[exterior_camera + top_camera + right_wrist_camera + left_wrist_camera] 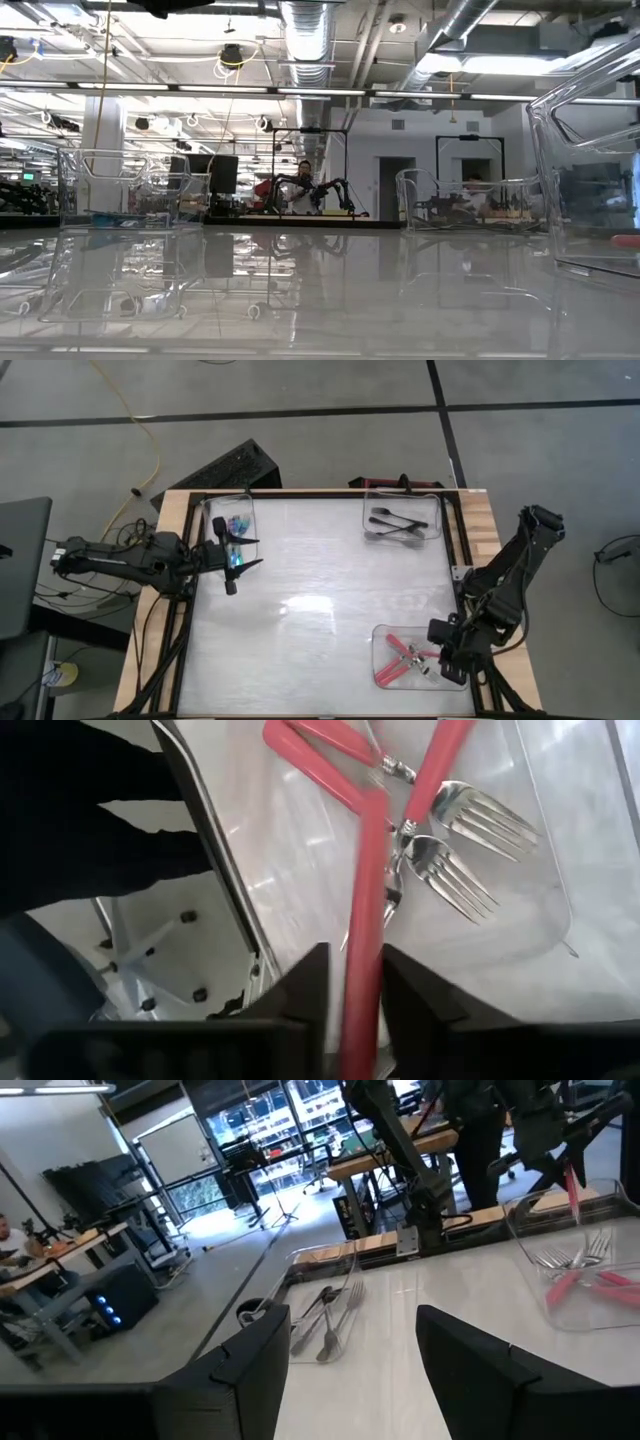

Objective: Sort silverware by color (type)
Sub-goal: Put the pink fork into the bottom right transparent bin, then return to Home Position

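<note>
— Forks, by colour?

— Red-handled forks [398,659] with metal tines are lying crossed in the clear tray at the bench's near right corner; one red-handled fork [362,910] is between the right gripper's [352,982] opening jaws above that tray.

— Others?

— Black forks [395,524] are lying flat in the far right tray. Blue-handled ones [238,524] are resting in the far left tray.

Three trays on table [300,660]: far-left tray [232,525] beside left gripper [246,552]; far-right tray [403,515] holds forks [395,525]; near-right tray [405,656] under right gripper [440,657].
</note>
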`<state>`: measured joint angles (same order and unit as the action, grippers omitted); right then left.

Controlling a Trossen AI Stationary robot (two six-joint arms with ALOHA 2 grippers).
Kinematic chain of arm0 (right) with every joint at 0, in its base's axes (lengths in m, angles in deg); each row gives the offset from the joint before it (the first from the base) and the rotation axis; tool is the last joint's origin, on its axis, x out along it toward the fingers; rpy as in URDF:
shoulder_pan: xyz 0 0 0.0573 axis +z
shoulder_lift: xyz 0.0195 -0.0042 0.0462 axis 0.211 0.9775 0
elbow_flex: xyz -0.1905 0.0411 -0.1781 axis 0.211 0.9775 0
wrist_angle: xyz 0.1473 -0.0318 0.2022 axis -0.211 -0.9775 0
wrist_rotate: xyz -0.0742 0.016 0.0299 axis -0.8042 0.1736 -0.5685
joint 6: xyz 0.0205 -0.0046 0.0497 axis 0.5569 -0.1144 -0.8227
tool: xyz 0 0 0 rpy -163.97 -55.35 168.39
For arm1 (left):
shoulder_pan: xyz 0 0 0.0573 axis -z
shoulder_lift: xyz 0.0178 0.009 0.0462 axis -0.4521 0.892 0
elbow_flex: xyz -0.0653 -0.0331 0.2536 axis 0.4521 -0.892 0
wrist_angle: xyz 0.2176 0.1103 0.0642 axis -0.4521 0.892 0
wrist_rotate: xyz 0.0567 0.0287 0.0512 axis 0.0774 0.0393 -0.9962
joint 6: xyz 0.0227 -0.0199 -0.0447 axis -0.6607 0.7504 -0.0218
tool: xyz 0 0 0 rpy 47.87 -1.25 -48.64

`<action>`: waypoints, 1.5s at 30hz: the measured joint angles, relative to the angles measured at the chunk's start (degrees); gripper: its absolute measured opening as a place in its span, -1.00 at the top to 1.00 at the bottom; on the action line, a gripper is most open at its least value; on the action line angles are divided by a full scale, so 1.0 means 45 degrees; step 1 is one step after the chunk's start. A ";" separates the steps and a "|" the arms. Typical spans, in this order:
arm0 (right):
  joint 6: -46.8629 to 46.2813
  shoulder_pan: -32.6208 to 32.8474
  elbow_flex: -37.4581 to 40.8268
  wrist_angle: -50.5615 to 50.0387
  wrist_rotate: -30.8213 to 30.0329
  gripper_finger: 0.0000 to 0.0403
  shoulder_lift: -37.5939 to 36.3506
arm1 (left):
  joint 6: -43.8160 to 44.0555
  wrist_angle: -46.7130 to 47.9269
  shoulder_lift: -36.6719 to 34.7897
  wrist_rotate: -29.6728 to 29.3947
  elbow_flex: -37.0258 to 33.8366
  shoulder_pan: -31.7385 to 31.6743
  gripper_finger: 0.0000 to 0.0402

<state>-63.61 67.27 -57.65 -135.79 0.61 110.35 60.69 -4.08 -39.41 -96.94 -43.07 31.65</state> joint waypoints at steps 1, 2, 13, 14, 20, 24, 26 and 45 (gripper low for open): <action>0.0004 -0.0005 0.0001 0.0018 -0.0001 0.45 0.0000 | 0.0000 0.0005 0.0000 0.0000 0.0000 0.0000 -0.01; 0.0067 -0.0005 0.0001 -0.0026 -0.0001 0.36 0.0000 | 0.0000 0.0010 0.0000 0.0000 0.0000 0.0000 -0.01; -0.0436 -0.0633 0.0006 -0.0064 0.2413 -0.20 -0.0134 | -0.0021 0.0573 0.0000 0.0038 0.0000 0.0000 -0.01; -0.0517 -0.0851 0.0006 -0.0063 0.2940 -0.21 -0.0224 | -0.0083 0.0573 0.0000 0.0034 0.0000 0.0000 -0.01; -0.0416 -0.2587 0.0006 0.0201 0.3928 -0.18 -0.0969 | -0.0212 0.0560 0.0073 0.0062 0.0000 -0.0105 -0.01; 0.0902 -0.4444 0.0006 0.1207 0.3168 -0.15 -0.1409 | -0.0240 0.0238 0.0461 0.1343 0.0000 -0.0479 -0.01; 0.2141 -0.5517 0.0006 0.2170 0.2432 -0.14 -0.1510 | -0.0776 -0.0322 0.0817 0.2424 0.0000 -0.0648 0.01; 1.8163 -1.2180 -0.0004 1.7444 0.0566 -0.11 0.0915 | -0.3085 -0.2334 0.2278 0.3775 0.1273 -0.1470 1.00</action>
<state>18.13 12.46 -57.67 -57.29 3.15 114.46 46.81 -14.59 -29.16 -79.95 -37.34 25.04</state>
